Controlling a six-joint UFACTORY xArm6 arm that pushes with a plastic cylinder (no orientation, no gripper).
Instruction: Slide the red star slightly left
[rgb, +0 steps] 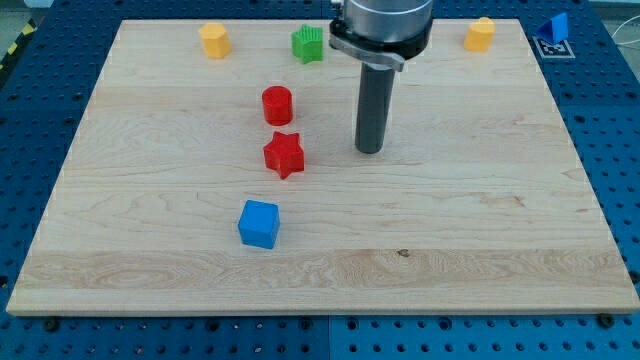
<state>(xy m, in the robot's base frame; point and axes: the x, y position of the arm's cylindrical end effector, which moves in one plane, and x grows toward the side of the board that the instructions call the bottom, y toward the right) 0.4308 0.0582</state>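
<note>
Wooden board sitting on a blue pegboard bench. Red star lying flat a bit toward the view's left of board centre, in the upper half. Tip down at board level on the view's right of the star, roughly level with it, near but clearly apart, bare wood showing between the two. Plain rod, so no jaws to be apart or together, and not touching any block. Red cylinder just above the star toward the top edge, close but with a sliver of gap. Blue cube below the star, toward the bottom edge and slightly left, well apart. Green block up by the top edge near the middle, ridged sides, exact shape hard to call. Yellow block near the top-left corner, another yellow one near the top-right corner. Blue piece off the board past the top-right corner, on the bench.
</note>
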